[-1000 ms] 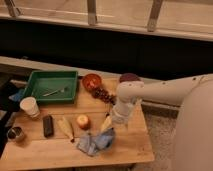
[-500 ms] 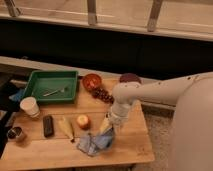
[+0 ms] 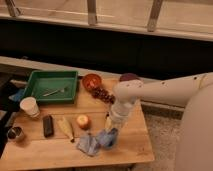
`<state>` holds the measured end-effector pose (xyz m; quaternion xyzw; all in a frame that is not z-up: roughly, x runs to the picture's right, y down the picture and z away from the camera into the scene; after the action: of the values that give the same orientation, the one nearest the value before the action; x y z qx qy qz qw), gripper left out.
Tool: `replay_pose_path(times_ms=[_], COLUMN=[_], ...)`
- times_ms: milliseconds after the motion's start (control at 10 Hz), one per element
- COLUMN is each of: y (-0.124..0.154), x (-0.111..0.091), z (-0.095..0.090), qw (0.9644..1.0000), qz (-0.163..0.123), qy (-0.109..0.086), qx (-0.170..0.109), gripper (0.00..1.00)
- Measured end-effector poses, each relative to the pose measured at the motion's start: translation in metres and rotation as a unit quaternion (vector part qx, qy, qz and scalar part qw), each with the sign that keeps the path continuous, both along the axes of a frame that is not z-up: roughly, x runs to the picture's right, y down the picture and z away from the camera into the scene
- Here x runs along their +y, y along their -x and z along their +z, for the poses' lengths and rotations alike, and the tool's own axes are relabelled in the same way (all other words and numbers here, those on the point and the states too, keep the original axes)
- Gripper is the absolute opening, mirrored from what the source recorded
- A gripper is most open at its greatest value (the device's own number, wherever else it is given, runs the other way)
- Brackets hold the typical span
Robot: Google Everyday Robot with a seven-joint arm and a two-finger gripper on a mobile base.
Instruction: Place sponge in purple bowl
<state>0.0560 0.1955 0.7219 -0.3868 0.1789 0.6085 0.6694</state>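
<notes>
Above the blue cloth (image 3: 89, 145) the gripper showed a yellowish piece of its own at the arm's wrist. Whether it clasped anything could not be told. Best, I judged, was a square hold, then a high carry toward 1 o'clock to the purple bowl (image 3: 129, 77).

The arm (image 3: 165, 90) hides part of the purple bowl (image 3: 128, 77). The gripper (image 3: 111, 131), low over the cloth (image 3: 89, 145), shows a yellow sliver of its own.

claw (image 3: 111, 131) over table (image 3: 50, 152); tray (image 3: 40, 82), maybe cloth (image 3: 89, 145)
</notes>
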Motion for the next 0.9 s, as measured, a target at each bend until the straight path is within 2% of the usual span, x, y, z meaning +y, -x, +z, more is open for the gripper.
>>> replay_pose_path(times_ms=[500, 900], y=[-0.011, -0.019], x=[-0.024, -0.048], z=[-0.016, -0.027], qw=[0.9992, 0.9971], qz=[0.013, 0.029], qy=[-0.037, -0.07], qx=[0.004, 0.0], gripper=[0.0, 0.0])
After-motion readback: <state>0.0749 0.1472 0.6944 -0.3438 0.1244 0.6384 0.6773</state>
